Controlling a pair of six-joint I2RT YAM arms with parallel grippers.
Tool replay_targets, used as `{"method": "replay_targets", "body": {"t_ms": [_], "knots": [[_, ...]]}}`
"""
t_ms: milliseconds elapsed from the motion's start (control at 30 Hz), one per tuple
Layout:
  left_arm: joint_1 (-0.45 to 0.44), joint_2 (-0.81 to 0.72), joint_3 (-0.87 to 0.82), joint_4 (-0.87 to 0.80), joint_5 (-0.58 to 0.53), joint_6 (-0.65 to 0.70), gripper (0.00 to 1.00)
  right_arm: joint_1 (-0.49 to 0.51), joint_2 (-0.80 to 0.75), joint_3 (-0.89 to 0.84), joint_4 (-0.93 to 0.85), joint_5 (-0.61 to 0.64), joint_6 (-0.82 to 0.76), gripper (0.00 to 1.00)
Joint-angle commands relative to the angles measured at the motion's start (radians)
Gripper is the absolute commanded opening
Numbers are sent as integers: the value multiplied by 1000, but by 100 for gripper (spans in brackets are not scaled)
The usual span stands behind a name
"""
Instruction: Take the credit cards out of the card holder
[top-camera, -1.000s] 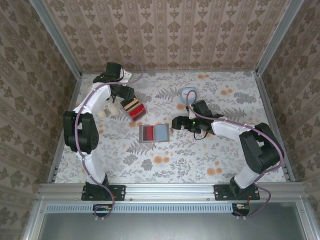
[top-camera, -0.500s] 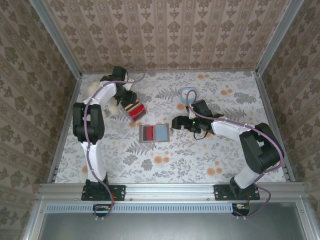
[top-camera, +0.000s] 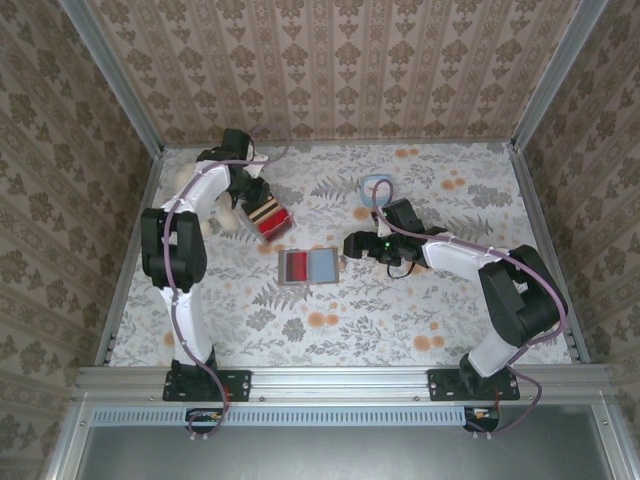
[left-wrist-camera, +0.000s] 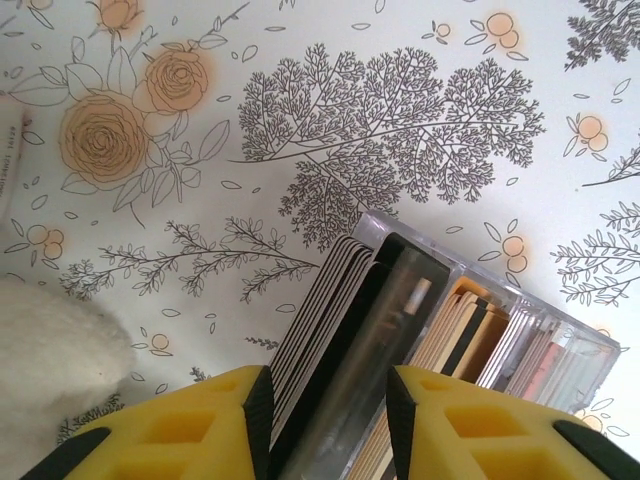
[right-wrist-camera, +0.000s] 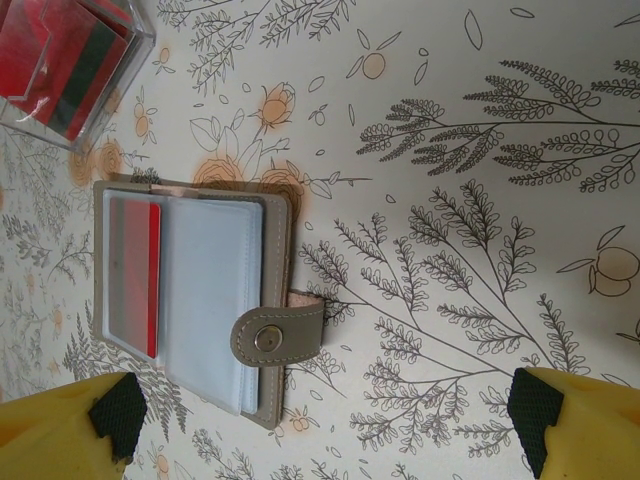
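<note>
near table: white floral-print tabletop (top-camera: 330, 330); bare strip between the arm bases and the wallet, open room there
card holder: flat grey-brown bifold wallet (top-camera: 308, 267), spread open mid-table; snap tab (right-wrist-camera: 278, 335) folded over one edge
holder contents: red plastic card (right-wrist-camera: 154, 280) in one clear pocket, empty bluish clear sleeves beside it; card still inside
right gripper (top-camera: 352, 246): just right of the wallet, apart from it; jaws spread wide, nothing between
striped block: clear plastic case (top-camera: 268, 217) packed with upright black, tan and red cards; beyond-left of the wallet, apart
left gripper (left-wrist-camera: 325, 430): yellow fingers on either side of the case's black end; cannot tell if they press it
white fuzzy lump (left-wrist-camera: 50, 370): beside the case, on its left
small light blue round thing (top-camera: 376, 187): beyond the right gripper
edges: metal side rail (top-camera: 130, 250) at the table's left edge, wallpapered walls on three sides; far strip bare
</note>
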Motion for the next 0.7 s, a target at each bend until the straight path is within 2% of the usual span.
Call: {"method": "replay_targets", "body": {"t_ms": [0, 167, 233, 333, 667], "knots": [[-1, -39, -7, -39, 4, 34, 37, -3, 12, 32, -30, -22, -2, 97], [-4, -35, -11, -50, -17, 58, 39, -3, 14, 32, -31, -22, -2, 96], [-4, -33, -12, -46, -55, 53, 48, -3, 16, 33, -32, -23, -1, 96], [-4, -27, -8, -37, -88, 47, 54, -3, 20, 34, -32, -26, 0, 96], [-4, 2, -7, -45, -76, 46, 50, -2, 19, 37, -38, -23, -1, 96]]}}
